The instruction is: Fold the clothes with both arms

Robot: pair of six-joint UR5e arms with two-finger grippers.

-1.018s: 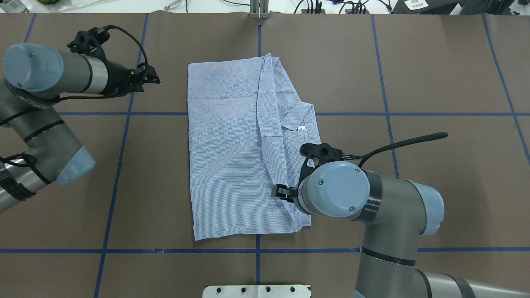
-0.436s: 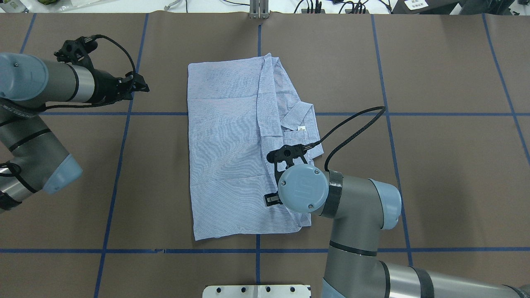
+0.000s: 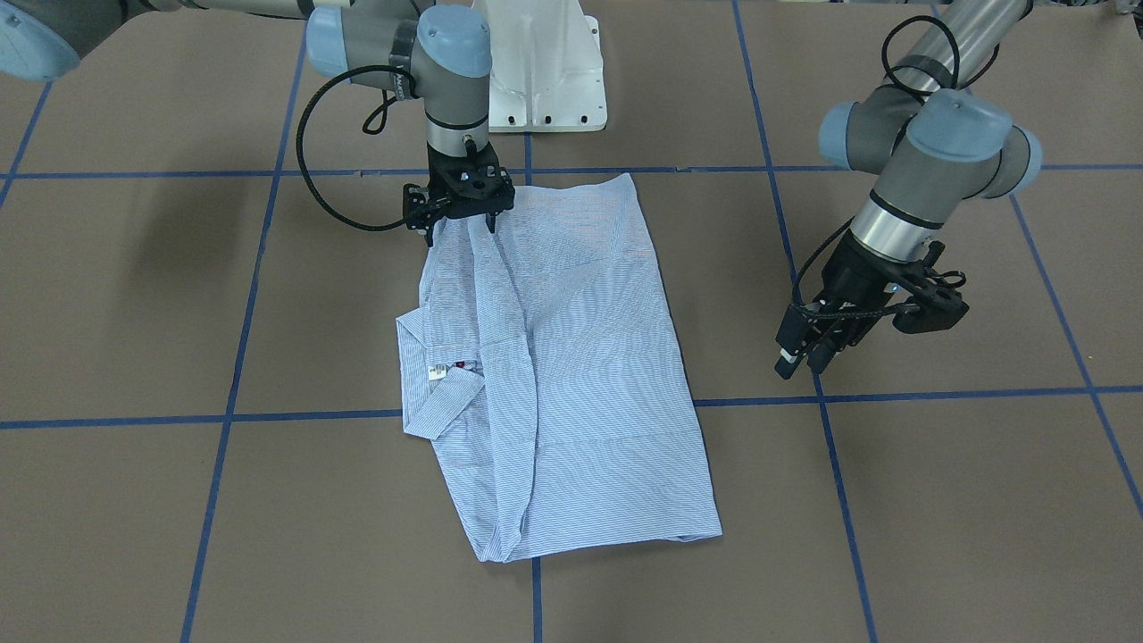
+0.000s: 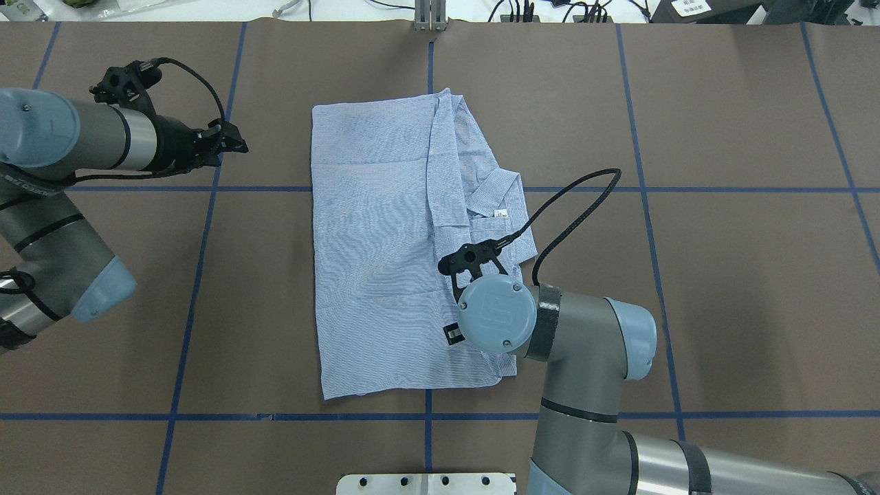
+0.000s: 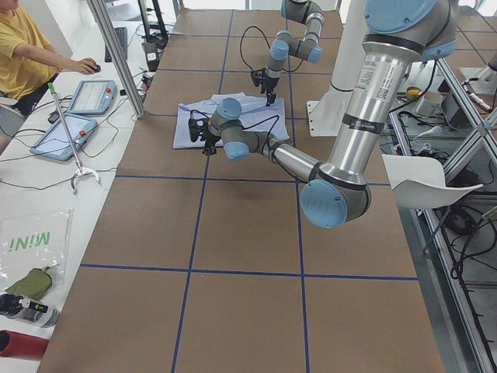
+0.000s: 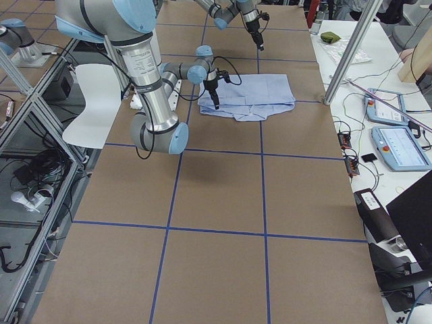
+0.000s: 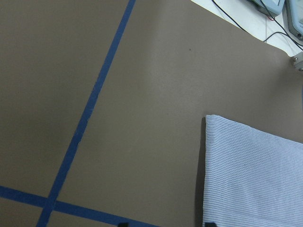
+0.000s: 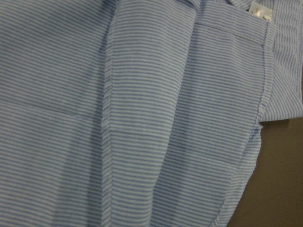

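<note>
The light blue striped shirt (image 4: 385, 240) lies folded lengthwise in the middle of the brown table, collar (image 4: 496, 192) on its right side. My right gripper (image 3: 460, 228) points straight down over the shirt's (image 3: 571, 375) near right corner, open, with its fingertips at the fabric. In the overhead view its wrist covers it except for one finger (image 4: 452, 334). The right wrist view is filled with striped cloth (image 8: 151, 118). My left gripper (image 4: 237, 144) hovers open to the left of the shirt, apart from it and holding nothing. Its wrist view shows the shirt's corner (image 7: 255, 175).
Blue tape lines (image 4: 199, 275) cross the table in a grid. The white pedestal base (image 3: 545, 80) stands at the near edge. A person (image 5: 23, 54) sits at a side table with tablets (image 5: 89, 97) beyond the far edge. A metal post (image 4: 430, 17) stands at the far middle.
The right arm came down over the shirt and turned its wrist to point straight down. The left arm drew back a little to the left, then held still.
</note>
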